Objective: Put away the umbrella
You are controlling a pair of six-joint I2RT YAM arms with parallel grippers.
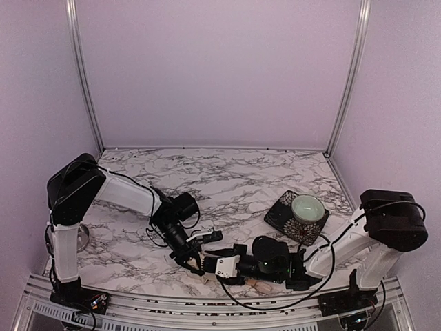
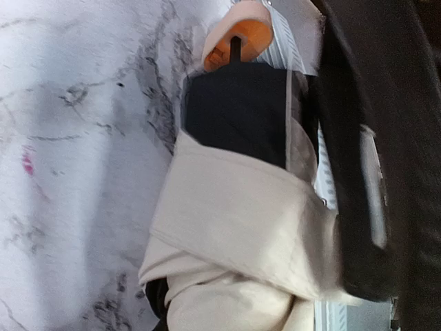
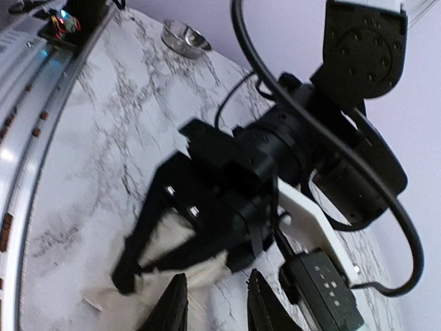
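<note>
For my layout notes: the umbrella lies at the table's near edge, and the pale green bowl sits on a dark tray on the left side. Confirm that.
Wrong side. The top view shows the pale green bowl on its dark tray on the right side. The umbrella does lie at the near edge.

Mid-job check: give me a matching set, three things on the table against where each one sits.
Things:
1 umbrella
2 steel bowl
3 black tray

Places:
A right side
B far left
C near edge, in the left gripper

Pairs: 1-C, 2-B, 3-A
</note>
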